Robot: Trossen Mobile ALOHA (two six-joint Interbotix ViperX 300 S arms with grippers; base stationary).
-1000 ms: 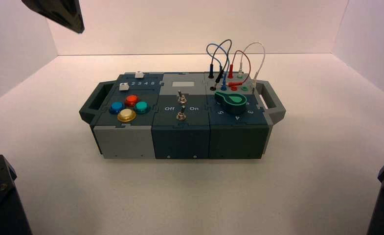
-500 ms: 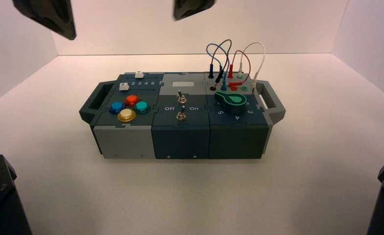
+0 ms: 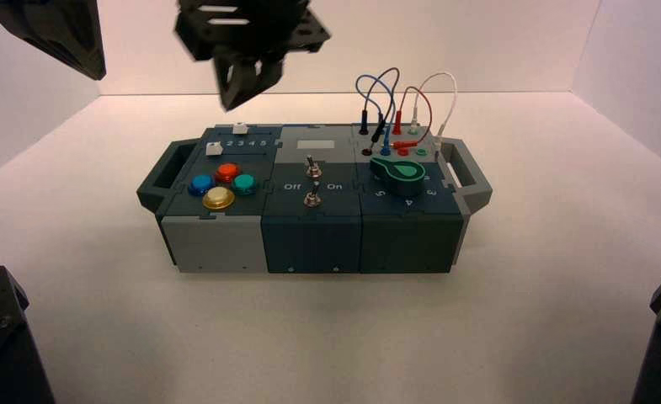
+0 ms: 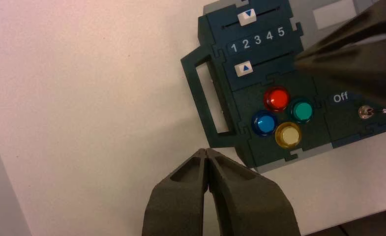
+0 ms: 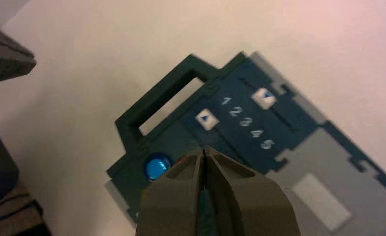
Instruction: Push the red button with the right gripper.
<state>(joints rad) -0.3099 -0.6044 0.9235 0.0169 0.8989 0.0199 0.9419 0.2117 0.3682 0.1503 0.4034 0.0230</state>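
Note:
The red button (image 3: pixel 226 172) sits at the back of a cluster of four round buttons on the left end of the box (image 3: pixel 217 244). It shows plainly in the left wrist view (image 4: pixel 277 98). My right gripper (image 3: pixel 231 99) is shut and hangs high above the box's back left part, its tip pointing down, well clear of the button. In the right wrist view its shut fingers (image 5: pixel 203 150) cover the red button. My left gripper (image 4: pixel 207 151) is shut and empty, held high off the box's left end; the high view shows its body (image 3: pixel 55 34) at the top left.
Blue (image 3: pixel 200 184), teal (image 3: pixel 243 183) and yellow (image 3: pixel 218 198) buttons surround the red one. Two sliders with white caps (image 4: pixel 244 68) lie behind them, beside the digits 1 to 5. Two toggle switches (image 3: pixel 311 169), a green knob (image 3: pixel 398 174) and looped wires (image 3: pixel 394 93) lie further right.
My right gripper has come in from the top edge and moved down and to the left, over the box's back left part. My left gripper has drifted a little left.

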